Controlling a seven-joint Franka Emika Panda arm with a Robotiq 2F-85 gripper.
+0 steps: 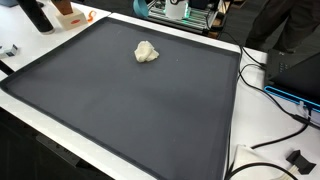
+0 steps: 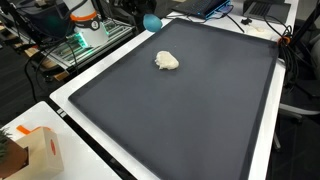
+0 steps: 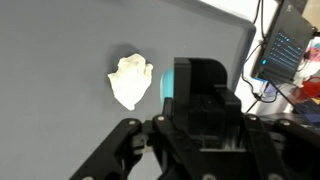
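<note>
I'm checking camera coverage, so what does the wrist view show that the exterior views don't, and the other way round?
Only the wrist view shows the black gripper, blurred and close, its jaws partly open around a teal object. Only an exterior view shows the tan cardboard box on the white table. Both show the crumpled cream-white wad lying on the dark grey mat, with nothing touching it.

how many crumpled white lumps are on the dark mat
1. The crumpled white lump lies on the dark mat, toward its far edge in both exterior views. Parts of the mat run out of frame, so another could be hidden.
</note>
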